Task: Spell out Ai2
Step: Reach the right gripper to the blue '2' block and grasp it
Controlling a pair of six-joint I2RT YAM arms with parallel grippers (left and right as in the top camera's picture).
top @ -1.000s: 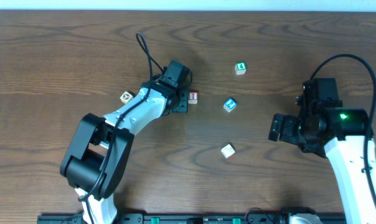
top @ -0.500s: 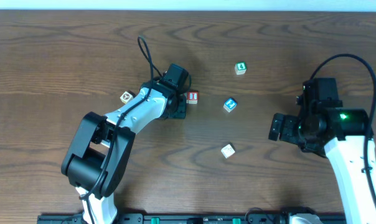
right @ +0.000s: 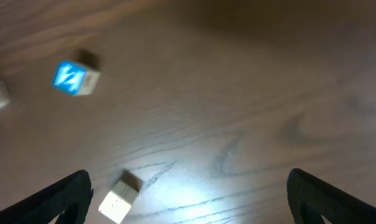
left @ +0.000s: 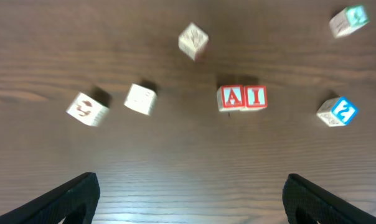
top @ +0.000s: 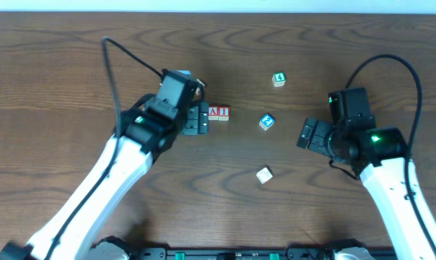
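Note:
A red-lettered A block [top: 214, 111] and an I block [top: 224, 111] stand side by side, touching, on the brown table; the left wrist view shows the A block [left: 231, 98] and the I block [left: 255, 97] reading "AI". A blue 2 block [top: 266, 121] lies apart to their right, also seen as the 2 block [left: 337, 111] and the 2 block [right: 76, 78] in the wrist views. My left gripper [top: 203, 120] is open just left of the A block, nothing between its fingers [left: 189, 194]. My right gripper [top: 307, 135] is open and empty to the right of the 2 block [right: 188, 190].
A green block [top: 278, 79] sits at the back right, and a plain white block [top: 264, 174] lies nearer the front, close to my right gripper's left finger as the white block [right: 119, 198]. Three more pale blocks [left: 141, 99] lie left of the AI pair in the left wrist view.
My left gripper opened, let go of the A block beside the I block, and drew back to the left. My right arm shifted left and back, toward the 2 block.

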